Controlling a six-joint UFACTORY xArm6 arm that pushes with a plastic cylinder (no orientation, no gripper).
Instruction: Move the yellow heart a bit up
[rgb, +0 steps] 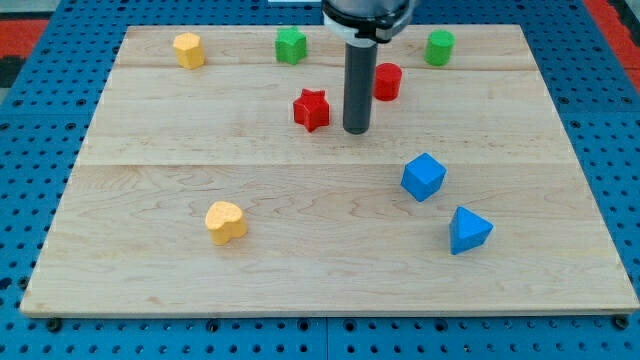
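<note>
**Yellow heart lying low on the worktop, tip standing well above it**

The yellow heart (226, 222) is sitting in the lower left part of the wooden worktop (150, 120), well apart from every other block. Its two rounded lobes are facing the view's top and its narrower end is pointing toward the view's bottom, so its long axis is running roughly top to bottom, tilted only slightly.

Nothing is crowding it — the bare wood above it is running open toward the view's top. Farther up, a red star (312, 109) is resting near the centre, and a red cylinder (387, 81) is sitting just to the right of the rod. Along the top edge, a yellow block (188, 49) of uncertain shape is lying at the left, a green star-like block (291, 45) near the middle, and a green cylinder-like block (439, 47) at the right. At the right side of the worktop a blue cube (423, 176) is standing above a blue triangular block (468, 230).

There is no gripper to open or close here — the arm is ending in a dark rod. My tip (357, 131) is standing between the red star and the red cylinder, just beside both but not clearly touching either, and well apart from the yellow heart, up and to the right of it.
</note>
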